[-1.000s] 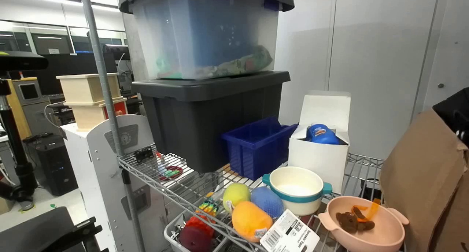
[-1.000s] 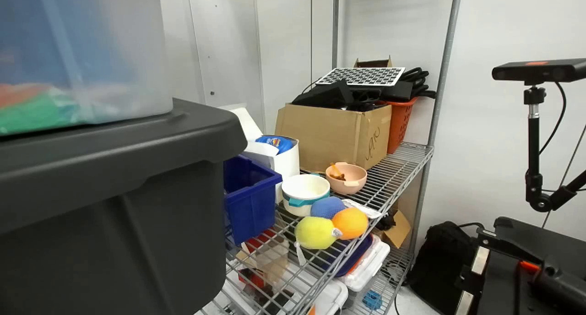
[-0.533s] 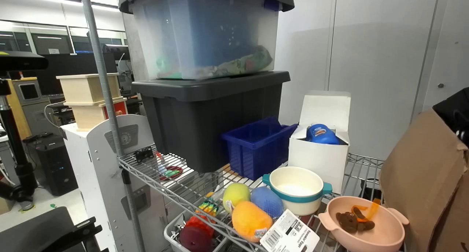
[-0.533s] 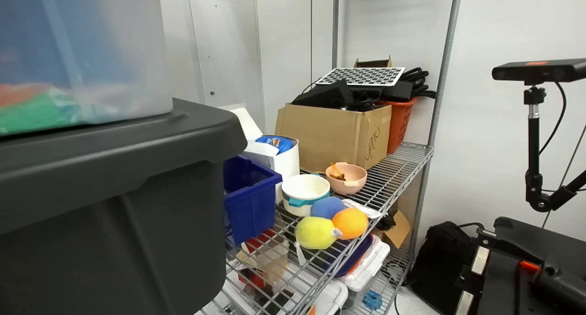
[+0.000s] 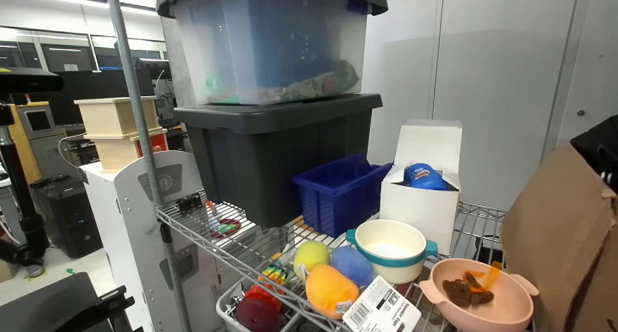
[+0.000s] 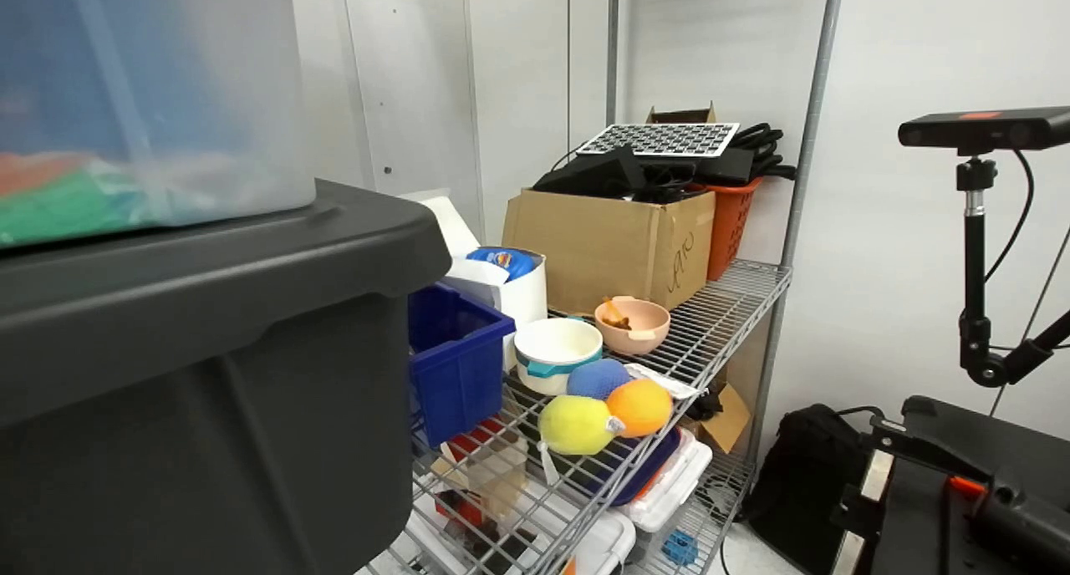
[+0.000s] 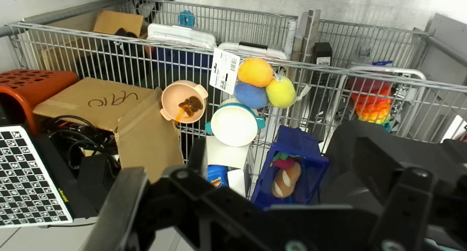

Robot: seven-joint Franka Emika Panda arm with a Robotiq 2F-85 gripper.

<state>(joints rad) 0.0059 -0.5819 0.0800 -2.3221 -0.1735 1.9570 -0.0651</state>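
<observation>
We see the gripper (image 7: 281, 154) at the bottom of the wrist view, its two fingers (image 7: 197, 157) spread wide apart with nothing held between them. Between the fingers, as we look down, lies the blue plastic bin (image 7: 297, 139), holding a brown toy bread loaf (image 7: 286, 181) with pale slashes and a pink toy vegetable (image 7: 285, 162) with green leaves; how far below the fingertips it stands, we cannot tell. Just beside one finger we find an open white carton (image 7: 228, 149) with a blue logo-printed item (image 7: 217, 175) inside. On the opposite finger's side is a dark grey storage tote (image 5: 275, 163), with a translucent tote (image 5: 280, 57) stacked on it in both exterior views.

On the wire shelf (image 6: 744, 287) ahead of the fingertips, past the carton, we have a white-and-teal two-handled pot (image 7: 234, 127), and farther out an orange plush egg (image 7: 254, 72), a blue plush egg (image 7: 250, 95) and a yellow plush egg (image 7: 281, 93), bunched beside their printed card (image 7: 224, 71). Ahead and outward of the carton-side finger we see a pink two-handled bowl (image 7: 175, 96) with a brown plush figure (image 5: 457, 293) and an orange ribbon (image 5: 492, 275) in it. Well out beyond that same finger are a cardboard box (image 7: 85, 90) filled with black equipment (image 6: 606, 174), a checkerboard calibration board (image 7: 29, 181) and an orange plastic basket (image 7: 43, 85)
</observation>
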